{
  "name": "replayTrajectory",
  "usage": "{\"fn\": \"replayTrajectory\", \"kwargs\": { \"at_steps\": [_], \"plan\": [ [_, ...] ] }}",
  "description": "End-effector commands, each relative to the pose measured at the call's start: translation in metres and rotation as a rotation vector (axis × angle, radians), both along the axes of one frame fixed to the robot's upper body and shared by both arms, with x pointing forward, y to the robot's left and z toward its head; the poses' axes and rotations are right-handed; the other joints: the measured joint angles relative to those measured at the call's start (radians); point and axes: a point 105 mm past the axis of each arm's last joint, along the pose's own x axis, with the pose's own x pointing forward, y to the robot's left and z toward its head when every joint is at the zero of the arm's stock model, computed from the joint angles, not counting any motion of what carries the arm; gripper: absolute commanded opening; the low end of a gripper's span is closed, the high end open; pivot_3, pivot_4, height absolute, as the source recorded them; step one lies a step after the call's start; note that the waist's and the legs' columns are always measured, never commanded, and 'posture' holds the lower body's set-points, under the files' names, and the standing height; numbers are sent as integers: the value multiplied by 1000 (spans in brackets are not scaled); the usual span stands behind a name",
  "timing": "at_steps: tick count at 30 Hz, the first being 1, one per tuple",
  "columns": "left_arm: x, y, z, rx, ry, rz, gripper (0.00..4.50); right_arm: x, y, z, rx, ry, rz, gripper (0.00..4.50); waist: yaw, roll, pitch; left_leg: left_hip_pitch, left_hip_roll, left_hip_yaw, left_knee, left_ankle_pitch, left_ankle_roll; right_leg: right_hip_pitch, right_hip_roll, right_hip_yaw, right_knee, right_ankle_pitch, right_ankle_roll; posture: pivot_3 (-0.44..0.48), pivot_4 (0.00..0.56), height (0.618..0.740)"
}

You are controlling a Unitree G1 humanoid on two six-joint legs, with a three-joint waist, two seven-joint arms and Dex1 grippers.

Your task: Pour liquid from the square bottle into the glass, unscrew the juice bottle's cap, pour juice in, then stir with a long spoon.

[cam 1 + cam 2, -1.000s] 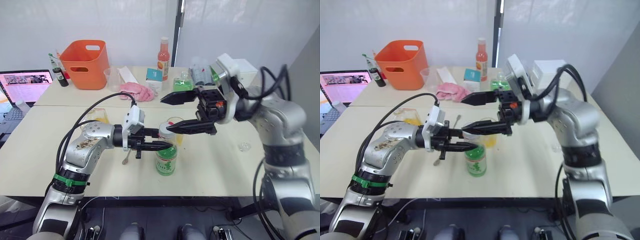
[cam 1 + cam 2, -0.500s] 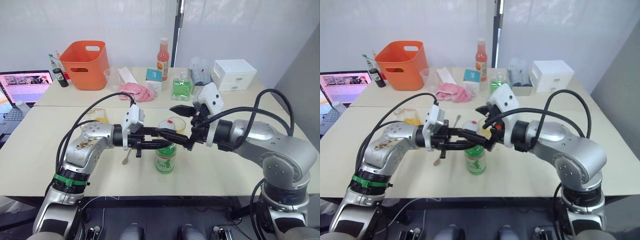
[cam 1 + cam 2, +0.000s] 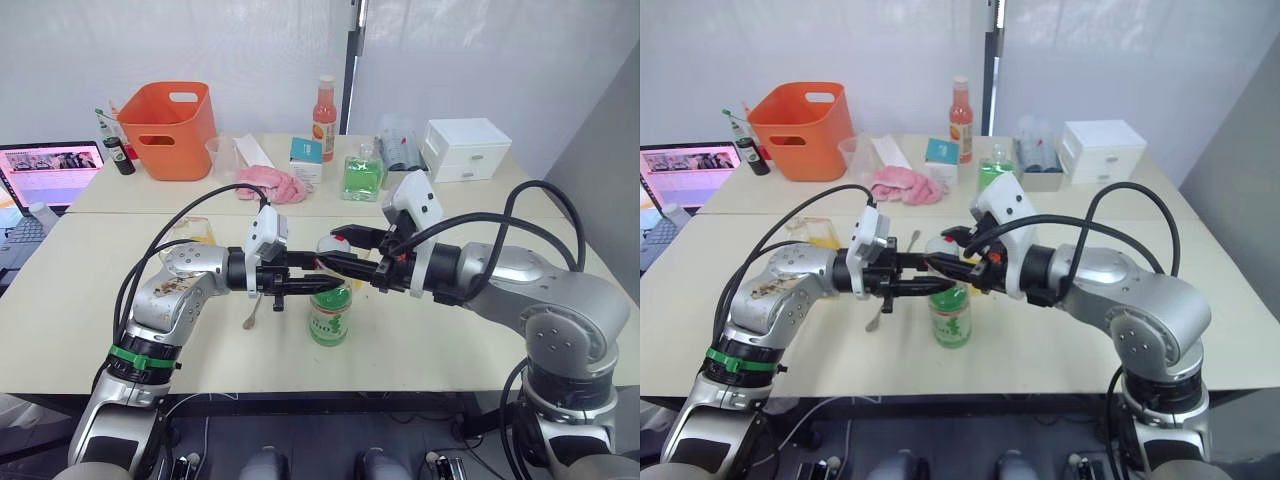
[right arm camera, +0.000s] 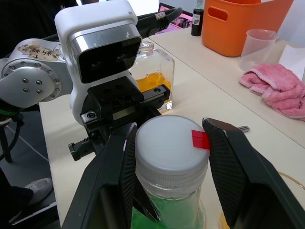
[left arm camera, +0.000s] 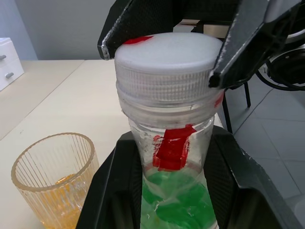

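The juice bottle [image 3: 329, 315] stands upright near the table's front, with pale green liquid and a green-and-white label. My left gripper [image 3: 320, 284] is shut on its neck, just under the red ring. The juice bottle's cap [image 5: 169, 52] is white and sits on the bottle. My right gripper [image 3: 338, 249] comes in from the right, its two fingers pressed against opposite sides of the cap. The glass [image 5: 55, 176], ribbed with a little orange liquid, stands just behind the bottle. The square bottle [image 4: 155, 76] sits to the left by my left forearm. The long spoon [image 3: 876, 312] lies beneath that arm.
On the back table are an orange basket [image 3: 167, 125], a clear plastic cup [image 3: 222, 155], a pink cloth [image 3: 275, 182], a square bottle of green liquid [image 3: 363, 177], a tall orange-red bottle [image 3: 326, 105] and a white drawer box [image 3: 468, 150]. A laptop [image 3: 55, 170] sits far left.
My right gripper came down from above, wide open, and its fingers have closed onto the cap. The left gripper and the bottle have stayed in place.
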Motion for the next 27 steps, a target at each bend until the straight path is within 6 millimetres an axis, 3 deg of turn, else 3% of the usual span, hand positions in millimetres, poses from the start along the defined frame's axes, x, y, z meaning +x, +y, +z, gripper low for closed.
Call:
{"fn": "replayTrajectory", "kwargs": {
  "at_steps": [1, 6, 8, 12, 16, 18, 23, 27],
  "plan": [
    [-4, 2, 11, -6, -57, -21, 1346, 8, -6, 24, 36, -74, 85, 1662, -3, 0, 0, 0, 0, 0, 0, 0, 0, 0, 0, 0, 0, 0, 0, 0, 150, 715],
    [-6, 3, 6, 16, -52, -43, 1346, -12, 0, 13, -78, -8, 635, 1662, -4, 0, 0, 0, 0, 2, -1, 0, 0, 0, 1, 0, -2, 0, 0, 0, 150, 715],
    [-8, 3, 6, 24, -51, -60, 1346, -7, 3, 12, -117, 18, 771, 1662, -5, 0, 0, 0, 1, 5, -1, 0, 0, 0, 1, 0, -3, 0, 0, 0, 150, 715],
    [-10, 2, 6, 31, -59, -76, 1346, 11, 10, 12, -198, 30, 863, 1662, -7, 0, 0, 0, 1, 7, -1, 0, 0, -1, 2, 0, -1, 0, 0, 0, 150, 715],
    [-10, 2, 8, 30, -68, -70, 1346, 15, 10, 20, -195, 6, 870, 1662, 0, 0, 0, -1, 1, 7, -1, 0, 0, -1, 1, 0, -1, 0, 0, 0, 150, 715],
    [-9, 4, 8, 29, -71, -60, 1346, 14, 9, 22, -191, -5, 873, 2676, 2, 0, 0, -1, 1, 6, -1, 0, 0, -1, 0, 0, -1, 0, 0, 0, 150, 715],
    [-9, 6, 7, 27, -71, -47, 1346, 7, 3, 35, -107, -44, 838, 4297, 2, 0, 0, -1, 1, 5, -1, 0, 0, -1, 0, 0, 0, 0, 0, 0, 150, 715],
    [-11, 6, 6, 27, -71, -44, 1346, -2, -5, 51, 8, -136, 631, 4459, 5, 0, 0, -1, 1, 1, -1, 0, 0, -1, 0, 0, 1, 0, 0, 0, 150, 715]
  ]
}}
